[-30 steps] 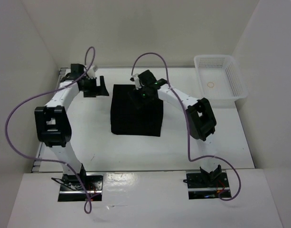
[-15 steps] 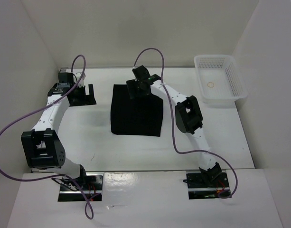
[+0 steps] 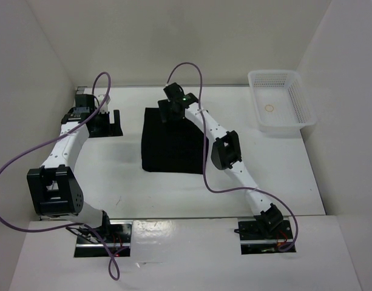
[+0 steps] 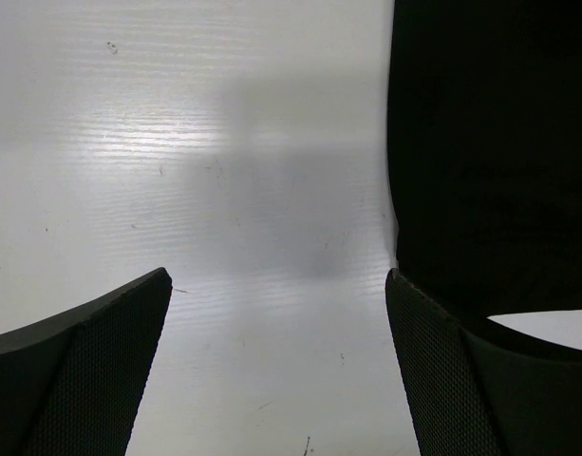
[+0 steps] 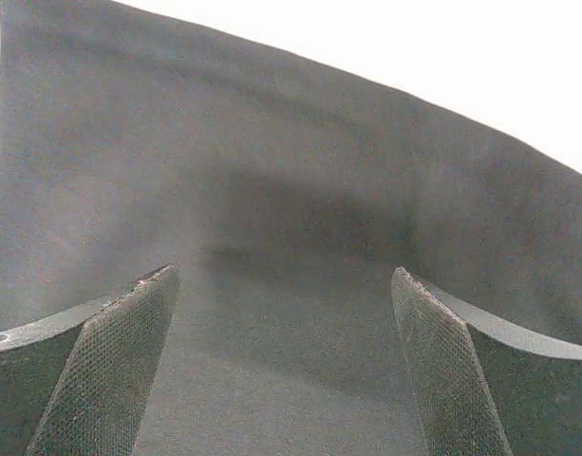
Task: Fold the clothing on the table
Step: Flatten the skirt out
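Clearly left hand [image 4: 276, 285] and right hand [image 5: 281, 275] gape empty, the latter hiding part of the clothing [image 3: 173, 151].

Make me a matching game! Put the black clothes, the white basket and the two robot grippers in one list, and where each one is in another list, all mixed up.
Things:
1. clothing
2. mesh basket
3. left gripper
4. right gripper

Places:
A. open, over the far edge of the black fabric
B. far right part of the table
C. open, over bare white tabletop, with black fabric to one side
D. middle of the tabletop, lying flat

Pairs: 1-D, 2-B, 3-C, 4-A
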`<state>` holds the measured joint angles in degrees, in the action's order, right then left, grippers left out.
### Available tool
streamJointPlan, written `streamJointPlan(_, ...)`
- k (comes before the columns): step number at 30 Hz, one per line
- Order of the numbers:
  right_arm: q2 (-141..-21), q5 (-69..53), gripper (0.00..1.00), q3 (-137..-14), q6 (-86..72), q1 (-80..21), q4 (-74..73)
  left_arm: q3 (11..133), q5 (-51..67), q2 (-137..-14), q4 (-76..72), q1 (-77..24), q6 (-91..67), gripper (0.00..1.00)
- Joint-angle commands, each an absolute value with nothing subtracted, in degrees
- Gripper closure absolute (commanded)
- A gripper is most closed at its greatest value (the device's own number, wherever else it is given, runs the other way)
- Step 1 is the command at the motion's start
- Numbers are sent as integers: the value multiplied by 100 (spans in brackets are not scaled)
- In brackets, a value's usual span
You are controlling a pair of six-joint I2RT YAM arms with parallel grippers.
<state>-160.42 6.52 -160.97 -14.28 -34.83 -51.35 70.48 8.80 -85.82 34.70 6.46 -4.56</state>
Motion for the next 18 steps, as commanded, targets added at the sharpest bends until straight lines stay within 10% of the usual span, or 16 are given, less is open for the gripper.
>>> streamJointPlan(1, -16058, 687, 4, -16454, -1503, -3577, -5862, 7049, 914, -8411, 3419, 668, -396, 1)
streamJointPlan(18, -13888, 431, 4, -11466, -1714, -3683, -3921, 7049, 967, -8464, 3472, 668, -343, 1)
